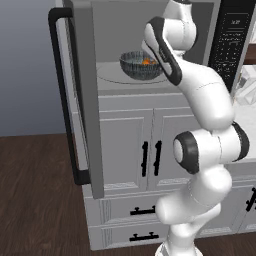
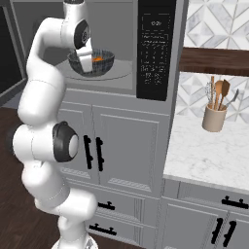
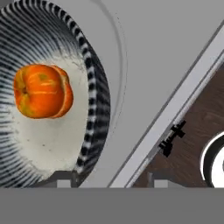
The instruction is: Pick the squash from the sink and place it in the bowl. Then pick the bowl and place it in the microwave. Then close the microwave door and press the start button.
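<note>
The dark ribbed bowl (image 1: 137, 66) (image 2: 99, 65) (image 3: 94, 109) stands on the round turntable inside the microwave (image 1: 120, 30) (image 2: 121, 29). Inside the bowl lies the orange squash (image 3: 41, 92) (image 1: 147, 62) (image 2: 97, 59). My gripper (image 3: 111, 179) (image 2: 86, 67) hovers open just above the bowl's near rim, holding nothing; one fingertip (image 3: 65, 178) sits over the rim, the other out past the microwave's front edge. The microwave door (image 1: 86, 100) is swung wide open to the left, its black bar handle (image 1: 64, 100) facing out. The black keypad panel (image 1: 232, 40) (image 2: 155, 48) is to the right of the cavity.
Grey cabinet doors and drawers (image 1: 130, 150) (image 2: 121, 146) sit below the microwave. A marble counter (image 2: 209, 155) with a utensil crock (image 2: 214, 117) lies to the right. Dark wood floor (image 1: 35, 200) spreads left of the open door.
</note>
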